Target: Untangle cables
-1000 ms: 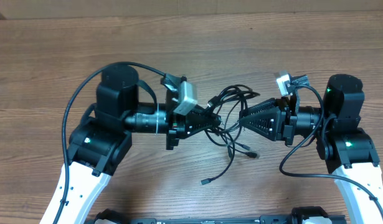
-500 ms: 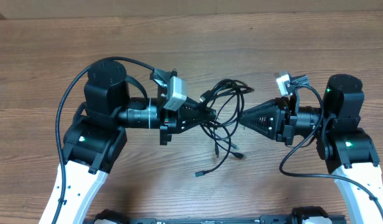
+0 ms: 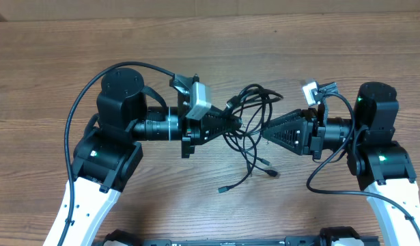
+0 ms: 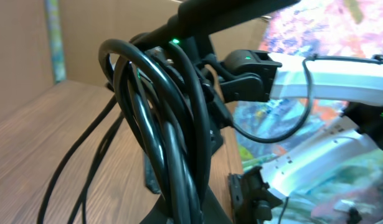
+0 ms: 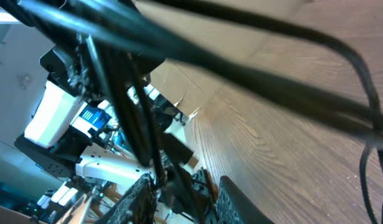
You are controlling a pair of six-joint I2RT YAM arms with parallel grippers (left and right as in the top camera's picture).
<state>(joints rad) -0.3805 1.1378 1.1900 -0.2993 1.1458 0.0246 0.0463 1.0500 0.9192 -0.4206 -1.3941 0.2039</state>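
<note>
The cables (image 3: 251, 109) are a tangle of thin black cords held above the table between my two grippers. My left gripper (image 3: 237, 125) is shut on a bundle of cords, which fills the left wrist view (image 4: 179, 155). My right gripper (image 3: 265, 133) faces it from the right and is part open at strands of the same tangle (image 5: 141, 137). Loose ends hang in the air above the table, with plug tips in front (image 3: 225, 188) and at front right (image 3: 271, 173). Loops stick out behind the grippers.
The wooden table (image 3: 210, 48) lies all around. The thick black arm cables arc over the left arm (image 3: 80, 109) and beside the right arm (image 3: 319, 174). A cardboard wall runs along the far edge (image 3: 210, 7).
My left gripper pulled left with the cords, then came back a little to the right. The hanging cable ends swung with it. My right arm stayed put.
</note>
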